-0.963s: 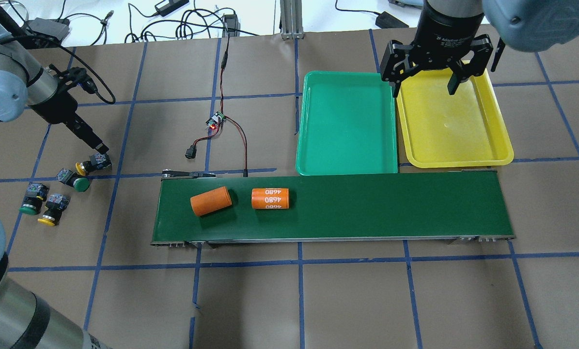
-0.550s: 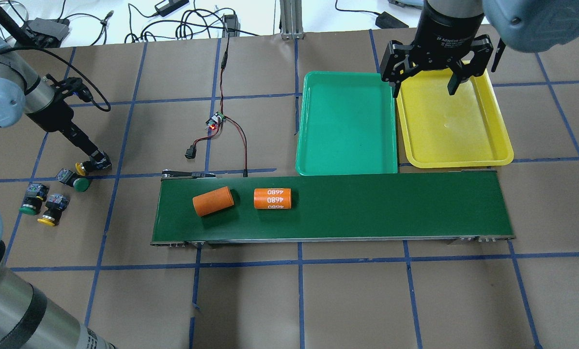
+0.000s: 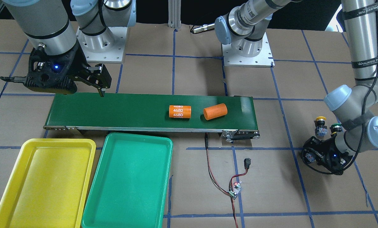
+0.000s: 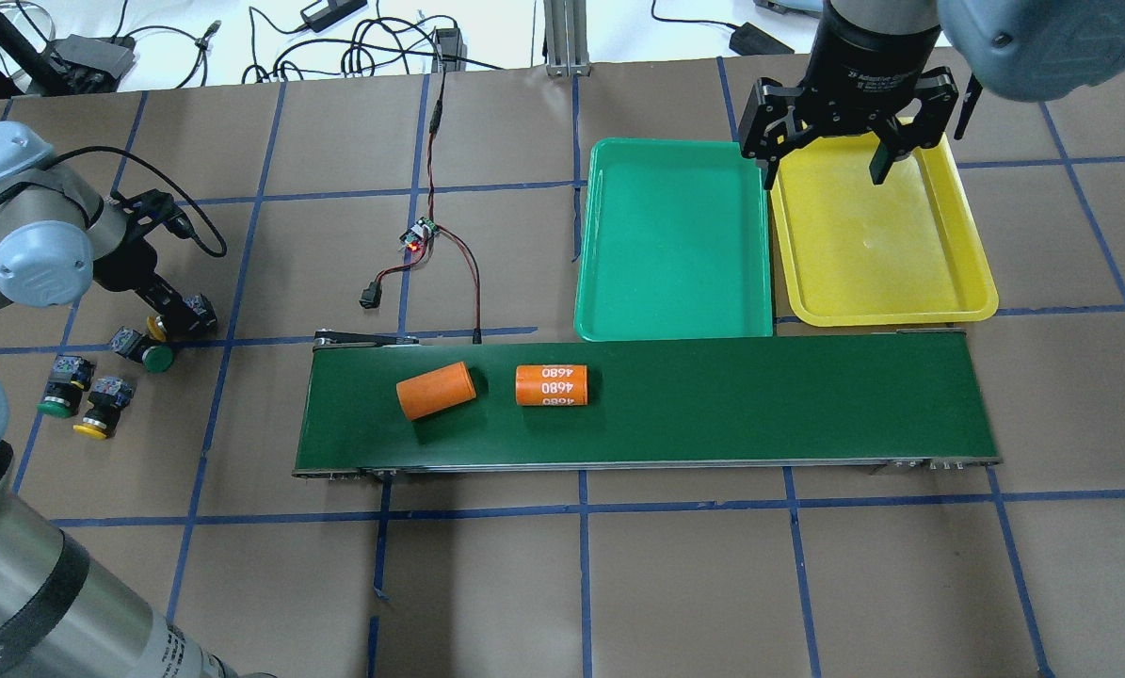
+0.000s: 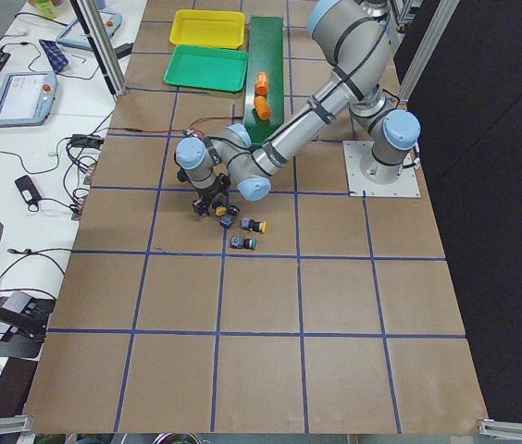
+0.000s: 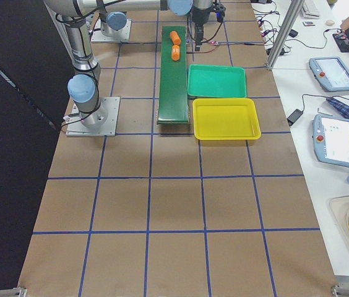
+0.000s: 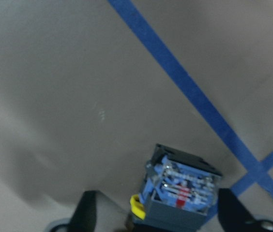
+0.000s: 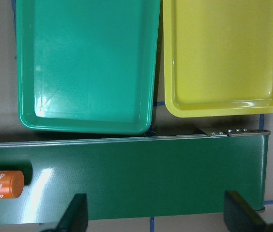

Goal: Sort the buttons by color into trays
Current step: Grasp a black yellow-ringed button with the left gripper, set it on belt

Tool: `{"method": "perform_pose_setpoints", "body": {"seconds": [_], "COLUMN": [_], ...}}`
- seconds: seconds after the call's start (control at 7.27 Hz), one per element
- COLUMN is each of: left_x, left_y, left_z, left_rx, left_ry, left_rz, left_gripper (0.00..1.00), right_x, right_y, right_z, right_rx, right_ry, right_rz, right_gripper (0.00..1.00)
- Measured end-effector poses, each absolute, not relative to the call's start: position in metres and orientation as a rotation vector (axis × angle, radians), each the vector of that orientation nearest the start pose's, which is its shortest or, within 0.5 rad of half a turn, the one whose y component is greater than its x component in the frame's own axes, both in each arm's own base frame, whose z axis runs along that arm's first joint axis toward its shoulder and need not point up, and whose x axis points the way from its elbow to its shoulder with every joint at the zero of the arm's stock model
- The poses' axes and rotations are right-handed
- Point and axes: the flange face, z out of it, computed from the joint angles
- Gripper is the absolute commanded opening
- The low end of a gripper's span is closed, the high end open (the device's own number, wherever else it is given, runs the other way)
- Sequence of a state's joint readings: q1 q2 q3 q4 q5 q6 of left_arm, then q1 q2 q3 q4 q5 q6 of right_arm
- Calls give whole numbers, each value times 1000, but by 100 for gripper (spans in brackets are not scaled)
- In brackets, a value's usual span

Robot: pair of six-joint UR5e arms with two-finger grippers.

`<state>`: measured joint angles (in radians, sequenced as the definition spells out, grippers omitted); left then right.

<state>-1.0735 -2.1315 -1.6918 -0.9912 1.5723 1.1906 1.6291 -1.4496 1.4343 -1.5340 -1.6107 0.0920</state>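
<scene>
Four buttons lie at the table's left end. In the left wrist view, my left gripper (image 7: 158,215) is open, and its fingers (image 7: 85,212) straddle the grey contact block of a yellow button (image 7: 182,193) without touching it. The overhead view shows that yellow button (image 4: 159,326) under the left gripper (image 4: 178,315). A green button (image 4: 154,357) lies just beside it. Another green button (image 4: 56,401) and a second yellow button (image 4: 94,426) sit further left. The green tray (image 4: 675,240) and yellow tray (image 4: 882,235) hold nothing. My right gripper (image 4: 822,174) hangs open over the yellow tray's far edge.
A dark-green conveyor belt (image 4: 713,400) runs in front of the trays and carries a plain orange cylinder (image 4: 436,390) and one marked 4680 (image 4: 552,385). A small circuit board with red and black wires (image 4: 419,235) lies behind the belt's left end.
My left wrist has swung round and dropped lower over the yellow button. Both orange cylinders have shifted right along the belt. The right arm has not moved.
</scene>
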Motion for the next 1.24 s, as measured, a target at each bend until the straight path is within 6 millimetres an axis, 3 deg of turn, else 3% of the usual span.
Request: {"method": "perform_pose_setpoints", "body": {"seconds": [0.28, 0.41, 0.69, 0.96, 1.1, 1.24], "left_x": [151, 121, 25, -68, -98, -119], "left_y": [-603, -598, -569, -514, -489, -472], "left_z": [196, 222, 266, 275, 271, 263], "left_rx": [1051, 976, 721, 444, 331, 260], "left_ry": [3040, 3068, 3137, 3157, 3158, 3157], "left_rz": [125, 151, 229, 287, 305, 310], "left_gripper": [14, 14, 15, 18, 67, 100], "right_x": [161, 161, 161, 161, 161, 161], "right_y": [-533, -533, -533, -533, -533, -533], "right_z": [489, 489, 489, 489, 489, 489], "right_rx": [53, 53, 53, 53, 53, 53], "right_ry": [3182, 3182, 3182, 3182, 3182, 3182], "right_rz": [29, 29, 29, 29, 29, 29], "right_gripper": [100, 100, 100, 100, 100, 100]}}
